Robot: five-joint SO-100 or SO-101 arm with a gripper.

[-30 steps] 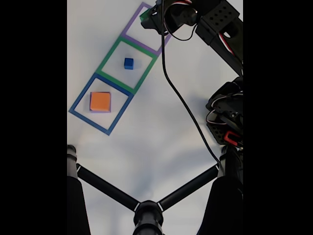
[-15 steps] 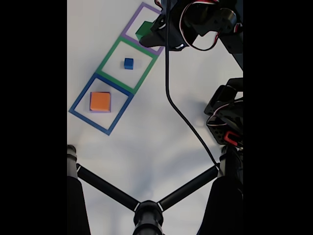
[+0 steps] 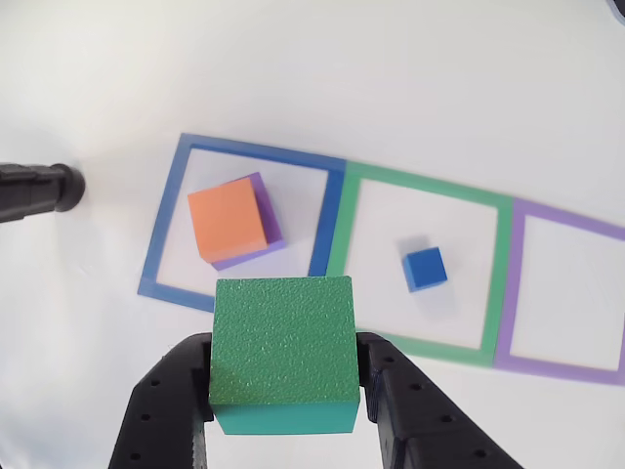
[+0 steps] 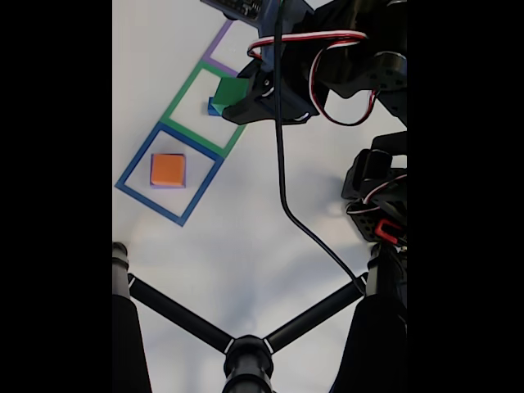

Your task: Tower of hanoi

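Green block (image 3: 283,342) is being pinched by the jaws; orange block (image 3: 228,220) is sitting on purple block (image 3: 264,223) inside the blue outline (image 3: 156,234).

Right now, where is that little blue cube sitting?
The blue cube sits alone inside the green tape square, the middle of the three outlines. In the other view it lies right of the orange block and beyond the green block held in the fingers.

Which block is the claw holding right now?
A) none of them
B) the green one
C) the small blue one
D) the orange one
B: the gripper is clamped on the green block, while the blue block sits in the green tape square and the orange block rests on the purple block.
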